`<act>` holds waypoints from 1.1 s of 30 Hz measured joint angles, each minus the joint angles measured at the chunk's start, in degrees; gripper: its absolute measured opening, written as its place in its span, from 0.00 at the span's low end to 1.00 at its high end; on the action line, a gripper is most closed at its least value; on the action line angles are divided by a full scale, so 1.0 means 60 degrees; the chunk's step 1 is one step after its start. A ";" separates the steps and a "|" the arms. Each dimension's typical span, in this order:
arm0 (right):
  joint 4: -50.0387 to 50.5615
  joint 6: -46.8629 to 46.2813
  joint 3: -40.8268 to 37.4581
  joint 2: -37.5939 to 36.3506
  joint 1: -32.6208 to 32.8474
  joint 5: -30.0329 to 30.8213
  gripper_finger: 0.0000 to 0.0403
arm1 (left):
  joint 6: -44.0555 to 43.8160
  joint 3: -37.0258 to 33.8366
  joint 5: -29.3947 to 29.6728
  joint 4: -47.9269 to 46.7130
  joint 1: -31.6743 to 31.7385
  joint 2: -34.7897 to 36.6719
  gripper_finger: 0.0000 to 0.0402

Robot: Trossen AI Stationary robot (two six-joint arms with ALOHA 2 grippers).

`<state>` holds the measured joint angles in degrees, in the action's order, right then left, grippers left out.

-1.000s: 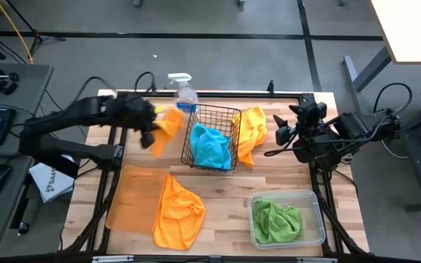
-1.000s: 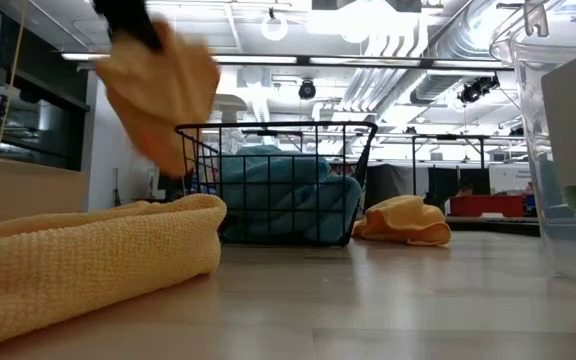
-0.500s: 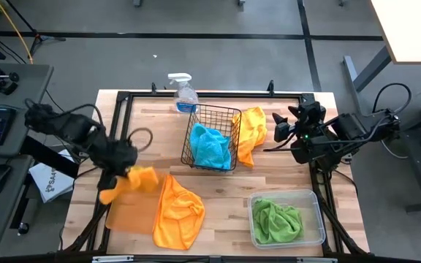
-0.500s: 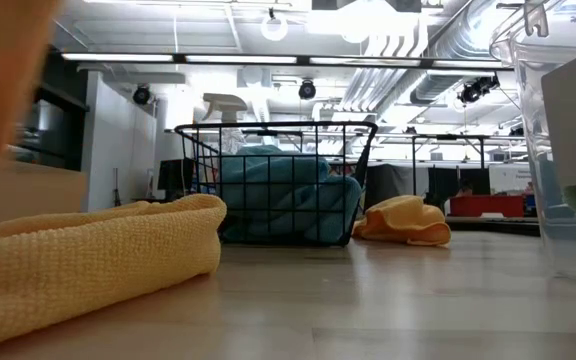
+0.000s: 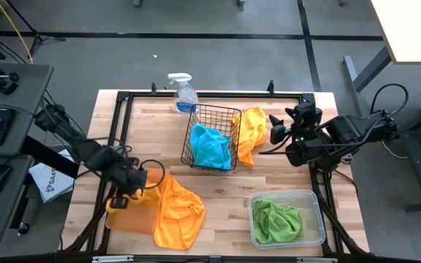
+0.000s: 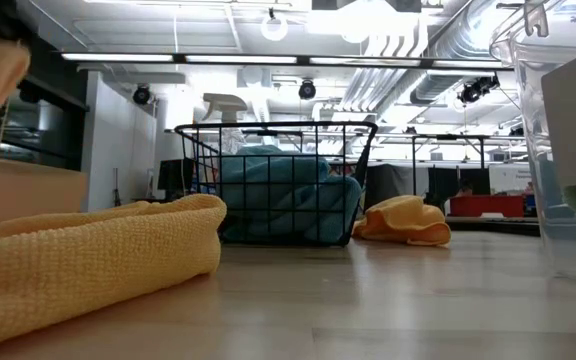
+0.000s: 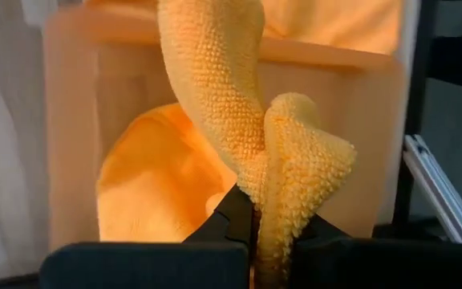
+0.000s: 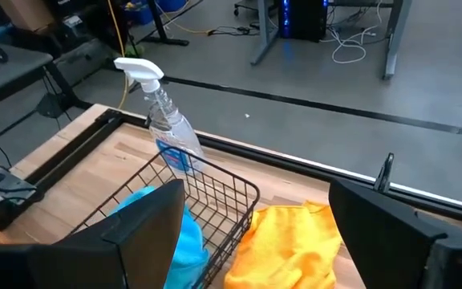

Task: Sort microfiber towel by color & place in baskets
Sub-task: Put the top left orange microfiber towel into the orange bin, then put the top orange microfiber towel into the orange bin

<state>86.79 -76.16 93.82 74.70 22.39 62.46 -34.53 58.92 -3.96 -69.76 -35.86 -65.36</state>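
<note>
Orange cloth hangs pinched between the fingers of the left gripper point(image 5: 129, 188), which has swung in the last second from the far edge of the table, beside the spray bottle point(image 5: 184, 93), down to the near-left corner and now sits low over the flat orange tray point(image 5: 123, 219). In the left wrist view the carried orange towel point(image 7: 263, 152) is clamped tight, its free end already drooping above the tray floor. Just to the right, a second orange towel point(image 5: 177, 210) lies spread on the bare table beside the tray. That places the carried towel at its matching bin, so the step in hand looks like the release, with only the opening of the fingers left.

Toward the middle of the table, the black wire basket point(image 5: 212, 117) holds a turquoise towel point(image 5: 210, 146), and a third orange towel point(image 5: 251, 131) lies draped against the basket's right side, not yet sorted. Near the front right corner the clear tub point(image 5: 286, 219) holds a lime green towel point(image 5: 276, 221). At the right edge the right gripper point(image 5: 276, 131) waits with its fingers spread apart and empty, edged a little closer to that unsorted orange towel
</note>
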 joint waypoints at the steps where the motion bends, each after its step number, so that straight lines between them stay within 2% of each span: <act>1: -0.0071 -0.0014 0.0000 0.0000 0.0000 0.0003 0.76 | -0.0227 -0.0165 -0.0035 0.0159 -0.0032 -0.0088 0.00; 6: -0.0256 -0.0016 0.0000 -0.0018 0.0000 -0.0006 0.76 | -0.0803 -0.0654 -0.0067 0.0882 -0.0112 -0.0607 0.02; 10: -0.0320 0.0432 0.0000 -0.0011 0.0000 -0.0008 0.76 | -0.0552 -0.0774 0.0584 0.1322 -0.0102 -0.1070 0.08; 14: -0.0366 0.0770 0.0000 -0.0015 0.0032 -0.0360 0.76 | 0.0002 -0.0759 0.0414 0.1316 0.0084 -0.1441 0.21; 21: -0.0375 0.1449 0.0000 -0.0018 0.0400 -0.1379 0.76 | 0.0387 -0.0541 -0.0635 -0.0204 0.0883 -0.1479 0.48; 24: -0.0369 0.1640 0.0000 -0.0025 0.0617 -0.1450 0.76 | 0.0935 -0.0178 -0.0662 -0.0612 0.1434 -0.1476 0.57; 28: -0.0325 0.1933 0.0000 -0.0025 0.0617 -0.1470 0.76 | 0.1127 0.0149 0.0206 -0.0471 0.2277 -0.1476 0.64; 33: 0.0159 0.1530 0.0007 0.0132 -0.0154 -0.1865 0.76 | 0.0896 0.0624 0.1647 0.0711 0.3320 -0.1476 0.64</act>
<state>87.74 -66.99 93.86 75.49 21.47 51.27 -29.15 62.66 5.92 -65.49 -15.94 -74.22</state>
